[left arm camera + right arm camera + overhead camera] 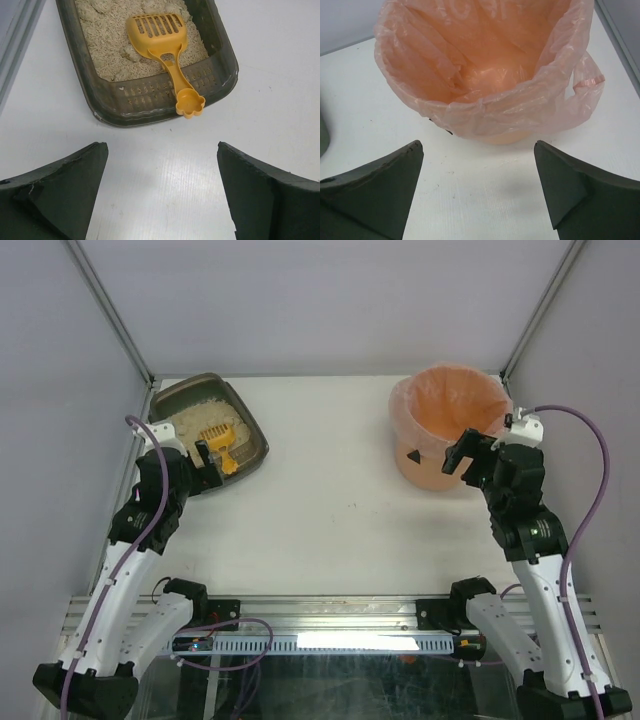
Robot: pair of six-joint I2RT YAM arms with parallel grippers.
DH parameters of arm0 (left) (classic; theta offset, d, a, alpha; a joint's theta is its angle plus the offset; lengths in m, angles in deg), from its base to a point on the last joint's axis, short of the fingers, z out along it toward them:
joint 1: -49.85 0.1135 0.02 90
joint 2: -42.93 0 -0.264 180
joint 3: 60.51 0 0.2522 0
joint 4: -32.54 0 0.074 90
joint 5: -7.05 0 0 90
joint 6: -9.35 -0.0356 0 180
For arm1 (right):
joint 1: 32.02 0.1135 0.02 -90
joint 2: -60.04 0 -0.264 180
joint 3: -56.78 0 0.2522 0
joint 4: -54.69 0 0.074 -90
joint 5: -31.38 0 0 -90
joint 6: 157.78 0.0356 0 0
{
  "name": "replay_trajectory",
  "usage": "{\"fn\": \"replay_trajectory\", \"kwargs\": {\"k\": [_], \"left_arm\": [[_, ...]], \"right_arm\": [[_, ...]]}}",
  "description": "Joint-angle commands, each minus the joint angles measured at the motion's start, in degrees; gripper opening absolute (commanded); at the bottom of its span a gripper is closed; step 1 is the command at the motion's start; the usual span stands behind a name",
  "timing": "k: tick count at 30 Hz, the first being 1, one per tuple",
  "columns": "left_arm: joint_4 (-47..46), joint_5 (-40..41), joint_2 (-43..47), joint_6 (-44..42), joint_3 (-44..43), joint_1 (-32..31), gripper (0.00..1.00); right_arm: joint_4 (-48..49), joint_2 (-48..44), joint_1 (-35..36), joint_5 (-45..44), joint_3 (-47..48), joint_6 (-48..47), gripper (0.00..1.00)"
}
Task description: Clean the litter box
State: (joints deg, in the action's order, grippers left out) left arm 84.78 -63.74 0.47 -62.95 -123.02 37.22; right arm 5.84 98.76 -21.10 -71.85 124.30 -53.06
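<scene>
The litter box (181,389) is a shallow dark tray of beige litter at the table's back left; in the left wrist view its near rim (150,107) lies just ahead of my fingers. A yellow slotted scoop (159,35) lies in the litter, its paw-shaped handle end (190,104) resting over the near rim. My left gripper (162,150) hovers over bare table just short of that rim, open and empty. Beside the near side of the orange bag-lined bucket (485,75), my right gripper (477,147) is open with nothing between its fingers.
The bucket (450,425) stands at the back right corner. Grey enclosure walls and metal posts (110,320) close in the table on the left, back and right. White tabletop (330,500) lies between the tray and the bucket.
</scene>
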Motion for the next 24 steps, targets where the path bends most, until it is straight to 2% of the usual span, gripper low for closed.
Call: {"fn": "replay_trajectory", "kwargs": {"k": [1, 10, 17, 24], "left_arm": [[-2.9, -2.59, -2.78, 1.65, -4.08, 0.99, 0.97], [-2.6, 1.3, -5.88, 4.36, -6.5, 1.59, 0.99], [-0.53, 4.91, -8.7, 8.35, -8.49, 2.13, 0.99], [0.27, 5.51, -10.28, 10.44, -9.43, 6.07, 0.99]], "right_arm": [[-0.28, 3.26, -1.43, 0.58, 5.2, 2.68, 0.97], [-3.63, 5.56, -2.49, 0.19, 10.07, 4.13, 0.99], [-7.28, 7.36, -2.73, 13.84, 15.36, 0.31, 0.98], [-9.17, 11.52, -2.11, 24.03, 20.37, 0.98, 0.94]]}}
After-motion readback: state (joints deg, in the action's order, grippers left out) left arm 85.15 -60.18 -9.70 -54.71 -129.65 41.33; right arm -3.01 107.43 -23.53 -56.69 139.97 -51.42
